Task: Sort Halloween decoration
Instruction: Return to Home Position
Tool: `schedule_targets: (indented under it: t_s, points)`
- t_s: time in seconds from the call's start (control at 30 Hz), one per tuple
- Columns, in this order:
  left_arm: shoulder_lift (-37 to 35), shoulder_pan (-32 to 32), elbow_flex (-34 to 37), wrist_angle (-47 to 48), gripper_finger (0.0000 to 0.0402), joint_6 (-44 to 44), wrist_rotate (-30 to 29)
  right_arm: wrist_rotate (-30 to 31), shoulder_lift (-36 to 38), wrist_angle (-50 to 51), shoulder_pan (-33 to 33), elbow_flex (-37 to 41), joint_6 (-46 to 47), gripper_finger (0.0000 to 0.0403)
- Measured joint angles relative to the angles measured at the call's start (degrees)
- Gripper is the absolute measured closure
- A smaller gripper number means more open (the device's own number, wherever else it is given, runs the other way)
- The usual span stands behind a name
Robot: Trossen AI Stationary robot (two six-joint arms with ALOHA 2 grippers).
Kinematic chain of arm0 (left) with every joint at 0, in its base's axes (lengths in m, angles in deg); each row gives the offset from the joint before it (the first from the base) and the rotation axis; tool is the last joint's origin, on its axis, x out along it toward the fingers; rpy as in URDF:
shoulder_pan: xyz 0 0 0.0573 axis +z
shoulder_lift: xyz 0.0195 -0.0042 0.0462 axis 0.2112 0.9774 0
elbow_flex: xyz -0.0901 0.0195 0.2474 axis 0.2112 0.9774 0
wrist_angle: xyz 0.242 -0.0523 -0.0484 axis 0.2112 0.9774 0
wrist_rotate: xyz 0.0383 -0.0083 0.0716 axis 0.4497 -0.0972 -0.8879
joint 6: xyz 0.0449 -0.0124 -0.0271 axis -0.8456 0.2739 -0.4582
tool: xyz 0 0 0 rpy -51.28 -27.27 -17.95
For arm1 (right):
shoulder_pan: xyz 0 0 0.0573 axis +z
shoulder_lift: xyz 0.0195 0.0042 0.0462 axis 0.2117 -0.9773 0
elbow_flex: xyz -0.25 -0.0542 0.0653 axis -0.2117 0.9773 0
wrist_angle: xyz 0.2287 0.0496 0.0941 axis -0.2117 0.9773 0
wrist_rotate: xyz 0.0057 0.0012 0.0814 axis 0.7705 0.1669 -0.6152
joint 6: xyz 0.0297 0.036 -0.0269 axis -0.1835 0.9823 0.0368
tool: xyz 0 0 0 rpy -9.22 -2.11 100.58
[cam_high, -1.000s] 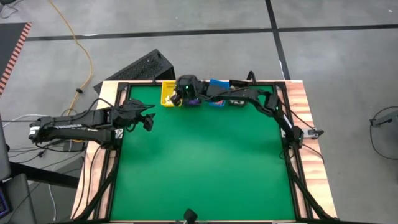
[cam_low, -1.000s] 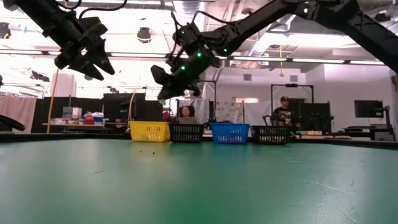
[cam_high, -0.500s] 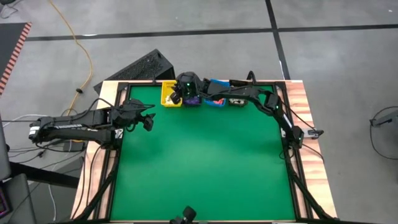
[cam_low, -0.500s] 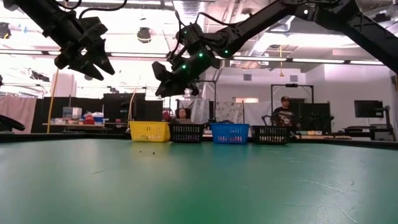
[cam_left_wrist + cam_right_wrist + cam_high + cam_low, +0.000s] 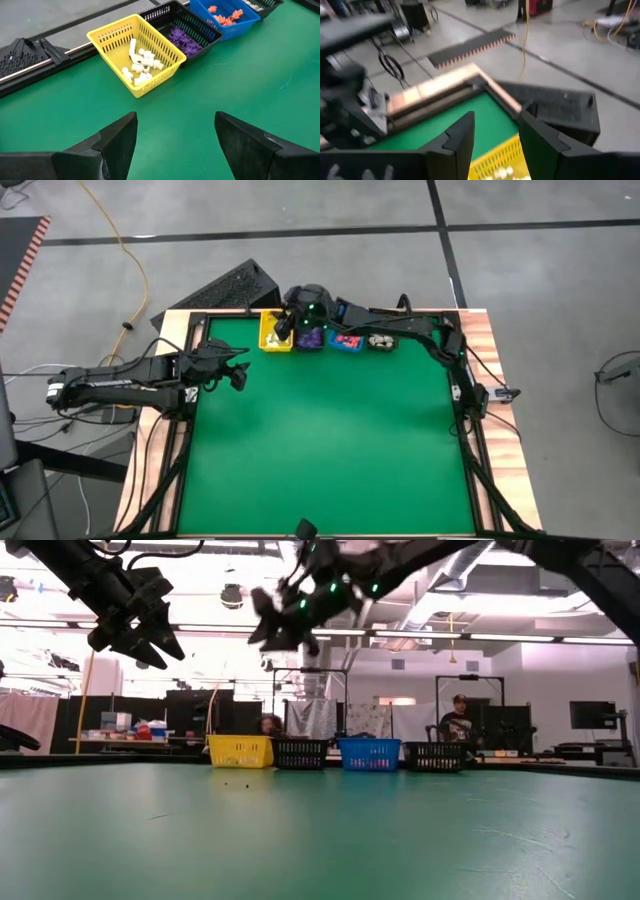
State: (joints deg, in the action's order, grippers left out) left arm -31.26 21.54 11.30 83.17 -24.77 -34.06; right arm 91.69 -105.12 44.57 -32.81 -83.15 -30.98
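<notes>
Green felt covers the worktop (image 5: 320, 440), and four bins stand in a row along its far edge. The right pincer (image 5: 284, 328) hangs high above the yellow bin (image 5: 152, 84), its fingers (image 5: 462, 135) spread apart with nothing between them. Under it, the yellow bin holds a heap of white Halloween pieces (image 5: 140, 65). Just to that pincer's side, the first black bin (image 5: 210, 32) holds purple pieces (image 5: 184, 42), the blue bin (image 5: 245, 19) holds orange-red pieces (image 5: 226, 15), and the second black bin (image 5: 433, 756), farthest from it, holds cream pieces (image 5: 380, 339). The left pincer (image 5: 175, 127) waits raised over the worktop's left edge, open and empty, facing the bins, which lie well ahead of it. Beyond the right pincer, off the worktop, a black slatted panel (image 5: 225, 288) and a yellow cable (image 5: 130, 270) lie on the floor. A person (image 5: 458, 720) sits in the room behind.
</notes>
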Motion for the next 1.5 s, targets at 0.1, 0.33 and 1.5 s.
schedule_targets:
  t_s: [0.1, 0.33, 1.5]
  points:
    - [0.00, 0.00, 0.00, -0.02, 0.0145, 0.31, 0.02, 0.01, 3.98, 1.38, -0.06, 0.02, 0.16, 0.0229]
    - [0.00, 0.00, 0.00, 0.37, 0.0145, 0.84, 0.06, 0.02, 15.41, 8.56, 1.19, 0.00, -4.95, 0.0228]
    - [-14.23, 0.03, -26.41, -17.47, 0.0145, -19.94, 7.89, 23.31, 70.97, 52.55, 23.41, 14.22, -1.64, 0.0227]
